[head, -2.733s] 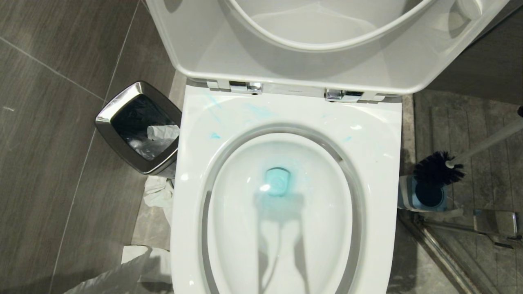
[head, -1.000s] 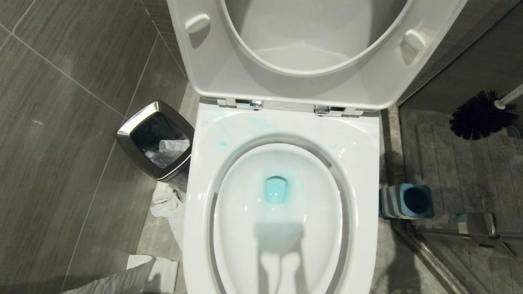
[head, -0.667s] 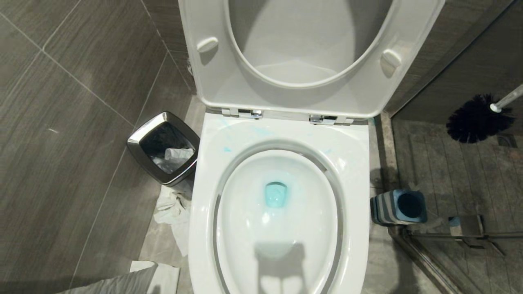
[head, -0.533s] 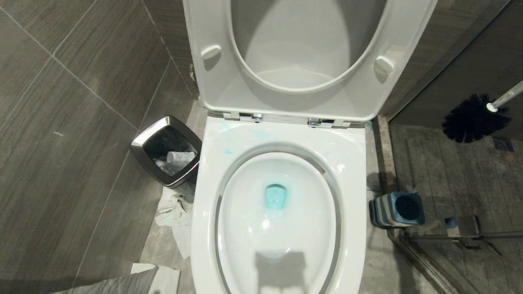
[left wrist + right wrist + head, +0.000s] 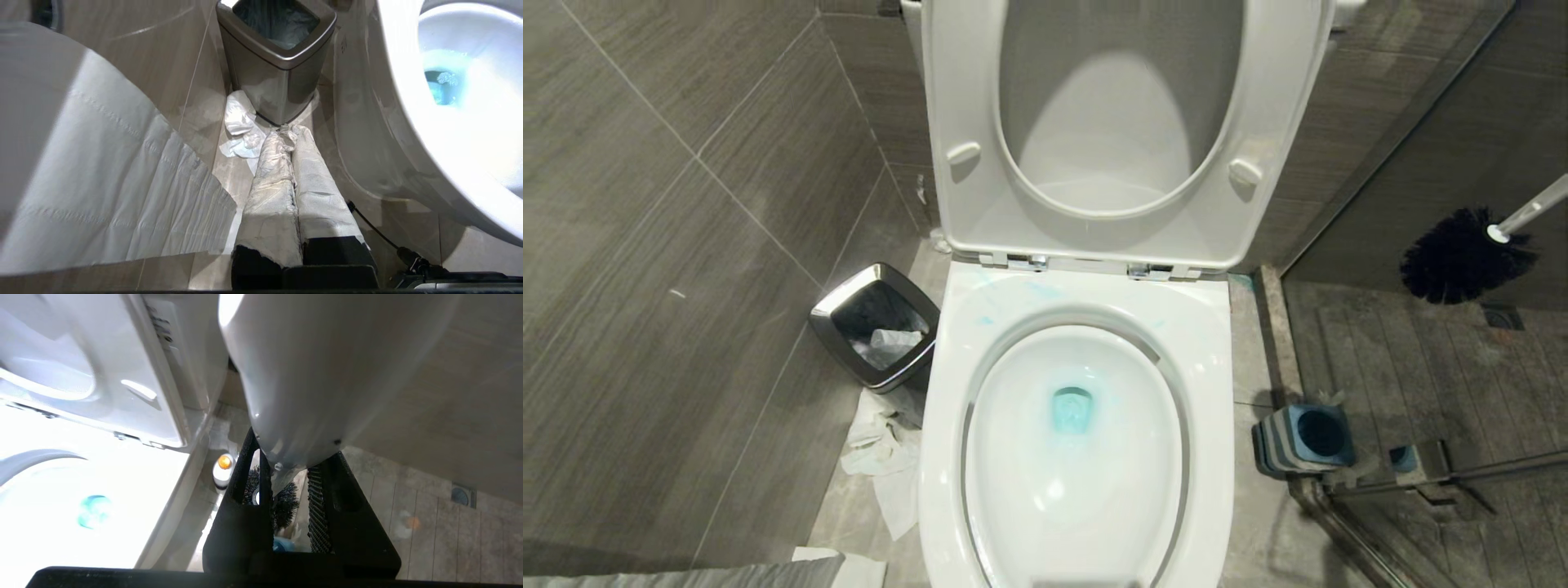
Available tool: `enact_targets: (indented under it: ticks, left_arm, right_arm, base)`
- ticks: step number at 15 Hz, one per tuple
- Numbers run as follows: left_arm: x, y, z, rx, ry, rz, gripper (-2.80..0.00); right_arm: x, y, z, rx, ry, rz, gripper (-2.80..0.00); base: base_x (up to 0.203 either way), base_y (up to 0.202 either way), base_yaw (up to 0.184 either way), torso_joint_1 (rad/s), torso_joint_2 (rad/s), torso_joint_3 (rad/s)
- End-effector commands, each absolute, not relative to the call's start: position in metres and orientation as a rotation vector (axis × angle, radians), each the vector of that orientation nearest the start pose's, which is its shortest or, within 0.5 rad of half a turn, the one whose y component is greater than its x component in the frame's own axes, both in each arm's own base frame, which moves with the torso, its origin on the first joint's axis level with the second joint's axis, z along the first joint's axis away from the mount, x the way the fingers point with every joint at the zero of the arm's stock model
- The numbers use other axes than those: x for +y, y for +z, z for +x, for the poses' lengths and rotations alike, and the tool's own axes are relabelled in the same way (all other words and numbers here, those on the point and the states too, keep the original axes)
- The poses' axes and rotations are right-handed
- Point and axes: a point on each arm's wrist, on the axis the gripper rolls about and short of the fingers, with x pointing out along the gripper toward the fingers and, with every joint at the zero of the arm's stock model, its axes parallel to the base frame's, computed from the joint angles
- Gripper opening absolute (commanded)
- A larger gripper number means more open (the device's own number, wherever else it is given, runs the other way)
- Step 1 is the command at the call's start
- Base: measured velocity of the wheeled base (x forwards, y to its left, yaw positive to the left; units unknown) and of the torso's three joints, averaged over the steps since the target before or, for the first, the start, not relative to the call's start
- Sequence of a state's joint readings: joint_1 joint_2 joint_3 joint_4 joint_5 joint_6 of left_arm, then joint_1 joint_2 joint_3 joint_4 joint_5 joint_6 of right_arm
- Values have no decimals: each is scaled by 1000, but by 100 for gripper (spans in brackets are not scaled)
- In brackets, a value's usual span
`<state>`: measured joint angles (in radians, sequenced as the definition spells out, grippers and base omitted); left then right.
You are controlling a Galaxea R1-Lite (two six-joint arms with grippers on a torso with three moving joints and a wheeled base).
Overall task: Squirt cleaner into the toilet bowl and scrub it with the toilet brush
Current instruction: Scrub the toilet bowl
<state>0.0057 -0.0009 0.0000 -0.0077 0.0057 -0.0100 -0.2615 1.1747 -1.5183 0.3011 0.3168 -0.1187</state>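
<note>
Black bristles of brush (image 5: pixel 1462 255) hanging in air out to the right, well clear of bowl (image 5: pixel 1217 367) and above the shower floor, holder (image 5: pixel 1305 439) down below on the floor. Blue cleaner (image 5: pixel 1072 410) pooled in bowl bottom, thin smears on rim. Risks, prob.: dripping on floor during swing across; head clipping rim or raised seat (image 5: pixel 1258 212) if brought in too low or too far back; handle twisting in a thin grip. Right claw (image 5: pixel 286 477) narrow, clamped on brush handle. Left claw (image 5: pixel 292 134) fully closed, holding nothing, parked low nr bin (image 5: pixel 278 61).
</note>
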Motion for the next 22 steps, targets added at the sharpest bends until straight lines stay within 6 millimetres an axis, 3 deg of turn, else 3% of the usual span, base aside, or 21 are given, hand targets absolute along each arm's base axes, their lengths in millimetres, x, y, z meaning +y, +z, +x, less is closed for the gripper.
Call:
enact_targets:
  ticks: [1, 15, 17, 22]
  left_arm:
    - [0, 75, -22, -4, 12, -11, -280]
    - [0, 75, -22, -3, 12, -11, -280]
    - [0, 75, -22, -3, 12, -11, -280]
    - [0, 74, -22, -2, 12, -11, -280]
  right_arm:
    - [-25, 411, 123, -42, 59, -131, -280]
    - [-19, 403, 129, 9, 107, -111, -280]
    - [-7, 398, 137, 44, 134, -111, -280]
    - [55, 386, 149, 108, 202, -150, -280]
  base:
    - [0, 0, 0, 7, 1, 201]
    - [0, 0, 0, 1, 4, 188]
    - [0, 0, 0, 2, -1, 20]
    - [0, 0, 0, 0, 0, 0]
